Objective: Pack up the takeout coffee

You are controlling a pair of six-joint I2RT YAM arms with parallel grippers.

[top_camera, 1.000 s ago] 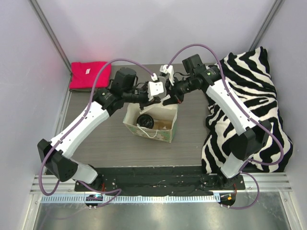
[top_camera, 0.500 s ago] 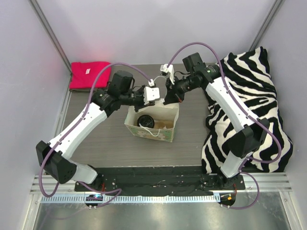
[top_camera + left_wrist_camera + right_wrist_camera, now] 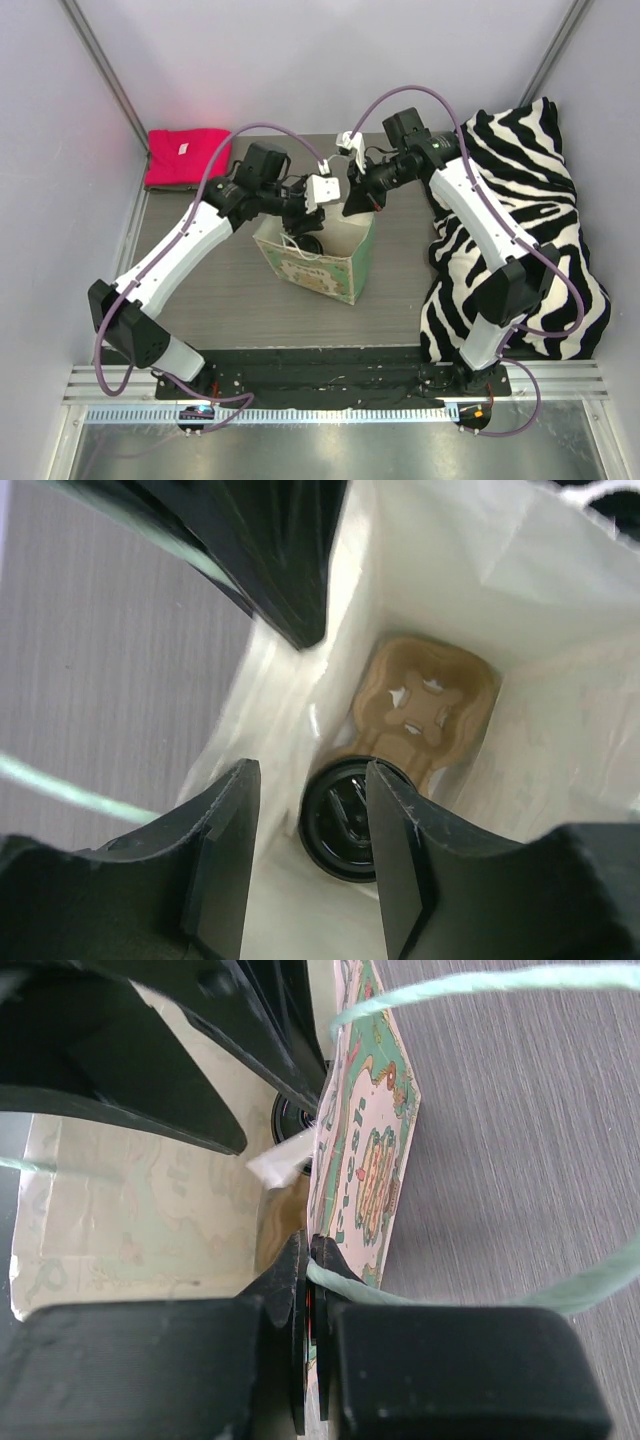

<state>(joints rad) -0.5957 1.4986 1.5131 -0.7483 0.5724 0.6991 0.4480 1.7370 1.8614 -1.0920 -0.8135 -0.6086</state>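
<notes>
The coffee cup (image 3: 345,825), black lid showing, lies at the bottom of the paper bag (image 3: 318,272), touching the carrier tray (image 3: 420,700); the bag stands more upright than a second ago; the left gripper (image 3: 310,790), closed then, now gapes empty over the bag's mouth; the right gripper (image 3: 310,1255) pinches the bag's rim; the bag's green print includes lettering.

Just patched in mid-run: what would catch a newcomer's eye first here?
Both arms meet over the paper bag at the centre, the right gripper with its jaws pinched on the bag's rim and the left gripper with its jaws apart above the opening. Inside sit a black lid and a beige pulp carrier. A zebra-striped cloth fills the right side.
</notes>
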